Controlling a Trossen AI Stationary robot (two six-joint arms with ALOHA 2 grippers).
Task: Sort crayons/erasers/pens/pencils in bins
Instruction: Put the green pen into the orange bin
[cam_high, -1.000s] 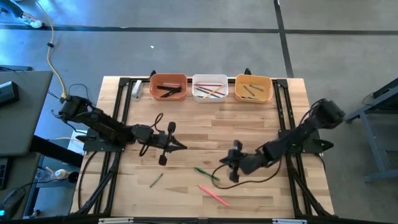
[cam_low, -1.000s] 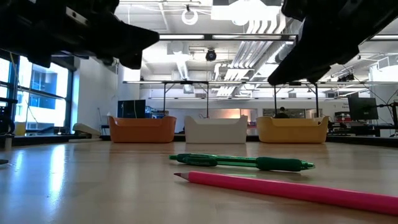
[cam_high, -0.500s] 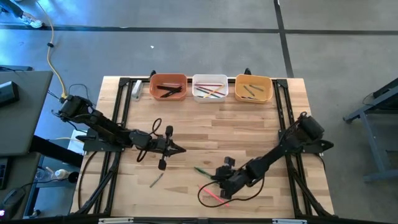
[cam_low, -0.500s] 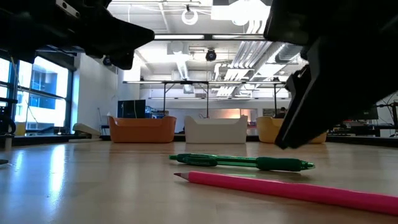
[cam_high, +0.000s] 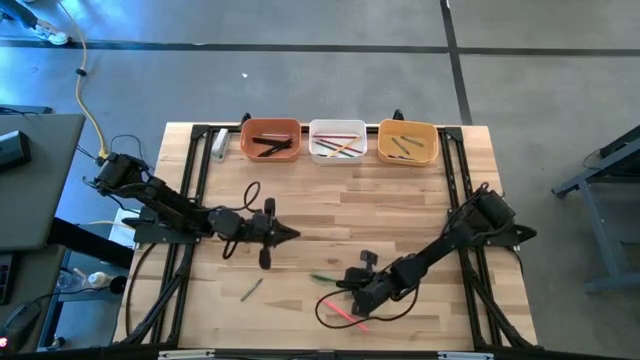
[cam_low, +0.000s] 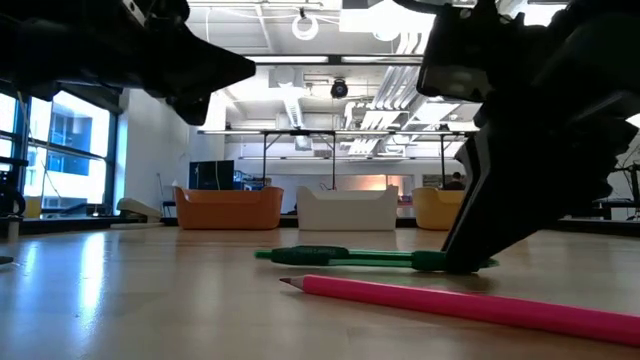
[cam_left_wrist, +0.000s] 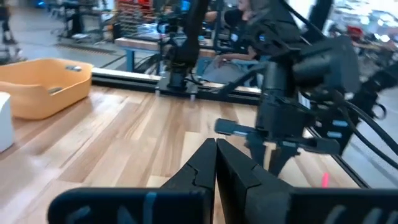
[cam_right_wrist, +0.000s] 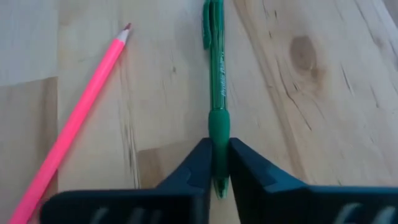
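Note:
A green pen (cam_right_wrist: 216, 74) lies flat on the wooden table near its front middle, with my right gripper (cam_right_wrist: 217, 163) shut on it; both also show in the high view as the pen (cam_high: 325, 277) and my right gripper (cam_high: 352, 284). A pink pencil (cam_high: 345, 312) lies just nearer the front edge, untouched. Another green stick (cam_high: 251, 289) lies to the left. Three bins stand along the far edge with sticks inside: terracotta (cam_high: 270, 140), white (cam_high: 337, 140), yellow-orange (cam_high: 407, 141). My left gripper (cam_left_wrist: 216, 155) hovers shut and holds nothing at the table's left middle. My right gripper pinches the green pen's darker grip sleeve (cam_right_wrist: 218, 134), close to one end, between its two fingers. The fingers slant down from the table's right, and the pen runs on ahead of them. The pen lies flat on the table (cam_low: 350, 258).
Black cables loop on the table by both arms (cam_high: 335, 318) (cam_high: 240, 200). Dark frame rails run along the left (cam_high: 195, 180) and right (cam_high: 460, 180) sides. Bare wood lies between the grippers and the bins.
My right gripper has come down and toward the table's near left onto the green pen and taken hold of it. The pen has shifted a little along the table. The pink pencil has kept its place.

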